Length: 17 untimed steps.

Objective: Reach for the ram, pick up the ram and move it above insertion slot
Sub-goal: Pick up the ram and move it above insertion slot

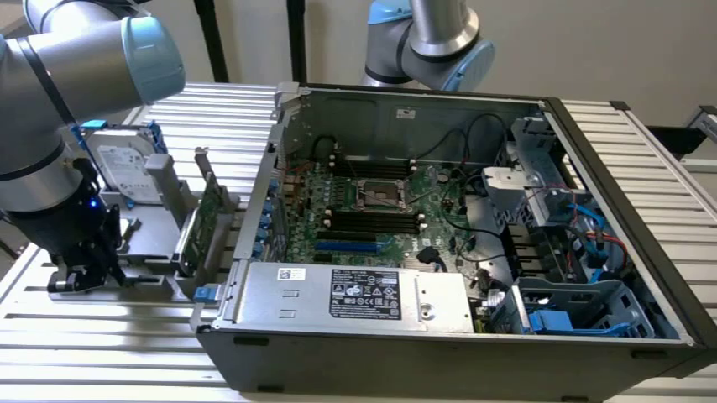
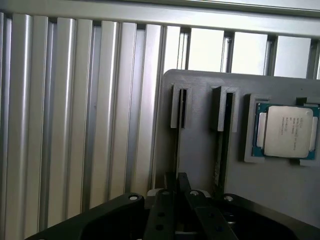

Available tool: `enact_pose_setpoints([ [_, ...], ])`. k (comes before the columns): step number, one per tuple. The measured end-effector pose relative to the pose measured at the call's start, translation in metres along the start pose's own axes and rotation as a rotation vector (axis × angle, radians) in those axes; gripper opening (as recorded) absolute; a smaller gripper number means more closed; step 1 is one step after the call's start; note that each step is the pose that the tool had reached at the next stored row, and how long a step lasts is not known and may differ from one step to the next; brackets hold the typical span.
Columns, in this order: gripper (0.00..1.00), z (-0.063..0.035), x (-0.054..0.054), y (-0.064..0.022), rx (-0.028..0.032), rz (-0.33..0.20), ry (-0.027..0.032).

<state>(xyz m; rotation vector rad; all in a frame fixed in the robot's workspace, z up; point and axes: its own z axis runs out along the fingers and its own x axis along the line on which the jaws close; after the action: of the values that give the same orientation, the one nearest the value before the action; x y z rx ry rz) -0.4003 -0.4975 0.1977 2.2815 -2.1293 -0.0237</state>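
Black gripper [image 2: 177, 176] | pinching ram [image 2: 177, 142] edge-on | grey holder [image 2: 200, 150] slot

You can read nothing here. The black label [image 1: 364, 295] and white sticker [image 1: 294, 273] on the power supply [image 1: 442, 294] carry print too small to read, as do the hard drive [image 1: 117, 164] and the processor [image 2: 289, 131].

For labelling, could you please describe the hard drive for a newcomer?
On the exterior view's left of the open case sits a grey holder. The hard drive stands upright on it, silver and boxy, unlike the green card nearby.
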Motion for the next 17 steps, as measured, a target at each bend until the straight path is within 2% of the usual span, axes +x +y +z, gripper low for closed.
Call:
enact_pose_setpoints([
  [5, 0.13, 0.0001, 0.0, 0.0, -0.0003, 0.035, -0.0009],
  [17, 0.13, -0.0008, 0.0, 0.0, -0.0003, 0.035, -0.0011],
])
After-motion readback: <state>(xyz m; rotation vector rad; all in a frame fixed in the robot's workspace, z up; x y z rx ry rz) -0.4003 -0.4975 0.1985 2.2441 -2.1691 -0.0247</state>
